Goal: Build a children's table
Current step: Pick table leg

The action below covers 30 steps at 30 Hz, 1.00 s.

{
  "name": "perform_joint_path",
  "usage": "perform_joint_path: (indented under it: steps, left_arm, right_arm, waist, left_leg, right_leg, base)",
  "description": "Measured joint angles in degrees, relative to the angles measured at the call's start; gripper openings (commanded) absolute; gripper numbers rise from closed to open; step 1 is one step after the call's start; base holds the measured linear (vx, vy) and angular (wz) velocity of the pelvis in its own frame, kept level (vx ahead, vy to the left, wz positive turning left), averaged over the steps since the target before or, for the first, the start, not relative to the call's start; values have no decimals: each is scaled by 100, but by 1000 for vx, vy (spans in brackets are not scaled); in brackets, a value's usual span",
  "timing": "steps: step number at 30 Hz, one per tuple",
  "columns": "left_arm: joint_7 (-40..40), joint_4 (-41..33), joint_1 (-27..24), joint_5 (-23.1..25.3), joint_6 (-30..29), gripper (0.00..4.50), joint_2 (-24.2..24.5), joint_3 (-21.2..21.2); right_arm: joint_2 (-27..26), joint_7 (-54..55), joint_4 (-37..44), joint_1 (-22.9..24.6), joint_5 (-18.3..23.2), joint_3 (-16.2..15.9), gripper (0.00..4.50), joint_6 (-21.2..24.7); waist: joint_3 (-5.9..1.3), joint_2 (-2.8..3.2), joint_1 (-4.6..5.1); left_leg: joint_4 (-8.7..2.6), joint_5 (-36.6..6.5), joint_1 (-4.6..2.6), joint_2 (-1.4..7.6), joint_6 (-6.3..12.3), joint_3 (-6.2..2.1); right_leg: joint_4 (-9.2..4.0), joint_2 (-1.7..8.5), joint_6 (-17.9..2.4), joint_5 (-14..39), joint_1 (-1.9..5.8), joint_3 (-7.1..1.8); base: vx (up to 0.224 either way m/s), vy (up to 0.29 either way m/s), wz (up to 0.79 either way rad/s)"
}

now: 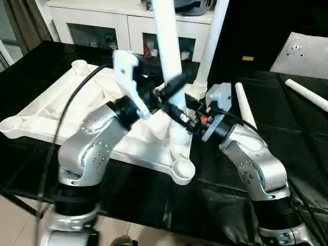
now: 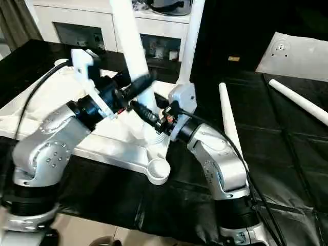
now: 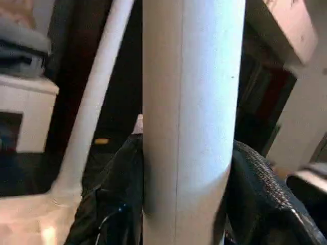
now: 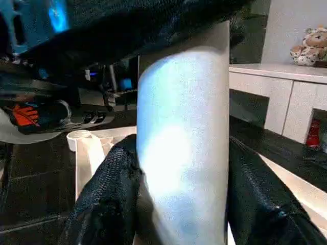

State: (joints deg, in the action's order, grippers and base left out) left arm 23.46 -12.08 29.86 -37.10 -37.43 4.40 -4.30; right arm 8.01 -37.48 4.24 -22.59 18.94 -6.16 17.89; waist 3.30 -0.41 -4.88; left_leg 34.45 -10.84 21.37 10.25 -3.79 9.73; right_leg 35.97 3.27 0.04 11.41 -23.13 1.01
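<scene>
Both end effectors, left [image 1: 171, 87] and right [image 1: 177, 114], grasp one white tapered leg [image 1: 168, 41] (standing upright) on the ribbed white tabletop [image 1: 51, 110]. I count four legs: a second upright [image 1: 212, 41] at one o'clock, two lying loose [image 1: 245, 105] [image 1: 307, 95] at three o'clock.

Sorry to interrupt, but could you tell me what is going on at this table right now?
The robot is putting together a children's table. The white tabletop lies upside down on the black-covered table. Both pincers are closed around one leg that stands in a socket near the tabletop's front edge: the left pincer higher up, the right pincer near its base. Another leg already stands in a far corner socket. Two more legs, one beside the right arm and one farther right, lie loose on the cloth.
</scene>
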Motion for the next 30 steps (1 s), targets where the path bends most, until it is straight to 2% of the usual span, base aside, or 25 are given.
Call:
perform_joint_path:
  steps: [4, 6, 14, 16, 21, 25, 30]
  left_arm:
    - [-105, 76, 63, -156, -168, 184, -26, -115]
    - [-169, 125, 151, -172, -258, 183, -46, -167]
    - [-494, 429, 594, -208, -463, 182, 257, -529]
    - [-484, 509, 611, -243, -575, 182, 358, -570]
    - [-140, 1005, 927, -467, -1041, 182, 728, -630]
    - [329, 1229, 1173, -689, -1290, 182, 931, -602]
    - [849, 1417, 1374, -825, -1478, 182, 1162, -502]
  right_arm:
    - [-3, 47, -14, -7, -4, 1, 186, 4]
    - [-9, 80, -28, -39, 9, 5, 256, 22]
    - [-38, 66, -48, -89, 270, 33, 300, 419]
    - [-25, 52, -40, -110, 427, 85, 330, 623]
    - [333, -61, 10, -548, 825, 262, 372, 1567]
    - [628, -319, -91, -776, 1132, 405, 378, 2048]
    - [914, -888, -275, -847, 1381, 383, 380, 2333]
  waist:
    - [0, 0, 5]
    - [0, -1, 3]
    - [1, -2, 5]
    - [1, -2, -4]
    - [1, -2, -21]
    - [1, -2, -23]
    - [1, -2, -24]
  left_leg:
    - [0, 0, 0, -1, 0, 0]
    - [1, 0, 1, -1, 0, 0]
    - [1, 0, 0, -1, 1, 0]
    - [1, 0, 1, -1, 1, 0]
    - [5, 2, 2, -3, 2, 0]
    - [5, 1, 3, -4, 2, 0]
    - [5, 2, 3, -3, 3, 1]
  right_leg:
    - [0, 0, 1, 0, 0, -1]
    - [-1, 0, 1, 0, 0, -1]
    - [-1, 0, 2, -1, 0, 0]
    - [-2, 0, 2, -1, 0, -1]
    - [0, 1, 3, -5, 1, -1]
    - [-1, 2, 2, -5, 1, -2]
    - [0, 2, 2, -5, 0, -1]
  base:
    - [0, 0, 0]
    - [0, 0, 0]
    - [0, 0, 0]
    - [0, 0, 0]
    - [0, 0, 0]
    - [0, 0, 0]
    - [0, 0, 0]
